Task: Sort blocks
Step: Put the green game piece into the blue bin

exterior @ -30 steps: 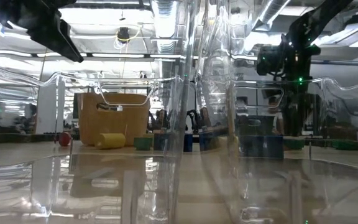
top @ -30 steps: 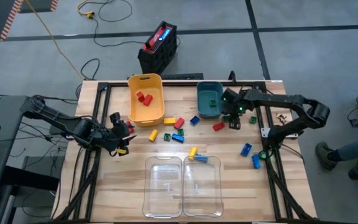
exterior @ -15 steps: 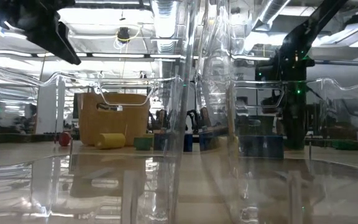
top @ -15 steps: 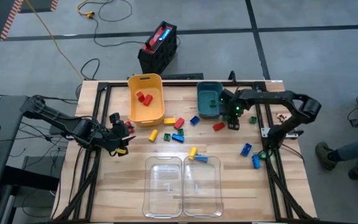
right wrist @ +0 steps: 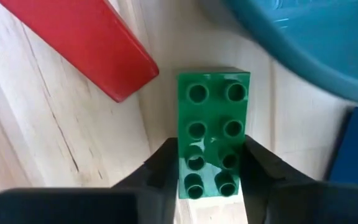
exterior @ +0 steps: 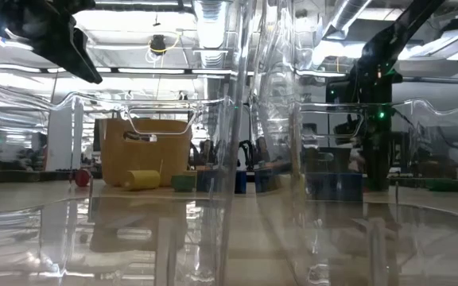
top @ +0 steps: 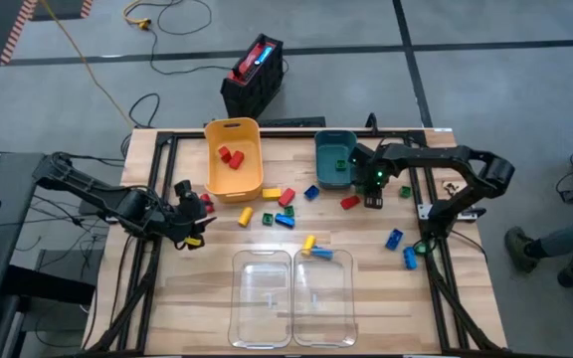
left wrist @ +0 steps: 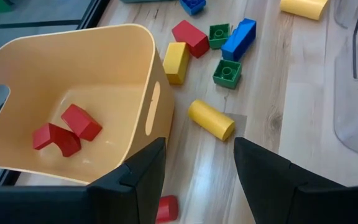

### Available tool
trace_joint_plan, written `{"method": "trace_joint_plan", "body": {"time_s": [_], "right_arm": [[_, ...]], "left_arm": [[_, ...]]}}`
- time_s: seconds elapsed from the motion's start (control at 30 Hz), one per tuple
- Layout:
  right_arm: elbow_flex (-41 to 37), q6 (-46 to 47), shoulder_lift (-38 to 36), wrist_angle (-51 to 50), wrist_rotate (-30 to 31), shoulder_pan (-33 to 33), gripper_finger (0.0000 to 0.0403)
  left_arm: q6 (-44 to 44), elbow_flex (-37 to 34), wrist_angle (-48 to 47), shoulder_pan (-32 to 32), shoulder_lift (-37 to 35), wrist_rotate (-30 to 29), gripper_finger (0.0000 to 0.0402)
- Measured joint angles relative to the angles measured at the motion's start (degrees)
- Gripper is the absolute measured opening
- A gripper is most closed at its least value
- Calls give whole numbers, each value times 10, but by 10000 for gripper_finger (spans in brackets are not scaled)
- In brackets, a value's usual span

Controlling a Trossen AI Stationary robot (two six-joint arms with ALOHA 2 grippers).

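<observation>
Two fingers (right wrist: 263,171) flanking green block (right wrist: 214,134)

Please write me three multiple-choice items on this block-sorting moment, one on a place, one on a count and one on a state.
1. Where is the right gripper?
A. Over the clear bins
B. Low on the table beside the teal bin
C. Inside the yellow bin

2. How many red blocks lie in the yellow bin?
A. None
B. Two
C. Five

3. What lies between the right gripper's fingers?
A. A green block
B. A yellow cylinder
C. Nothing

Answers:
1 B: the high view shows it down by the teal bin.
2 B: the left wrist view shows two.
3 A: the right wrist view shows both fingers flanking the green block.
</observation>
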Motion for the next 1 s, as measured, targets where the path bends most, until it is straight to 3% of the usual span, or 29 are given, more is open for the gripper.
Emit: {"method": "trace_joint_plan", "body": {"time_s": [0.33, 0.43, 0.7, 0.87, 1.0], "right_arm": [[12, 15, -9, -38, 1, 3, 112], [41, 30, -29, -78, 31, 7, 112], [179, 104, -48, -261, 141, 19, 112], [288, 118, -48, -312, 143, 19, 112], [330, 114, -37, -305, 130, 19, 113]], "left_arm": [[0, 0, 0, 0, 0, 0, 184], [-1, 0, 0, 0, 0, 0, 184], [-1, 0, 1, 0, 0, 4, 184], [1, 0, 1, 0, 0, 9, 184], [2, 0, 1, 0, 0, 10, 184]]}}
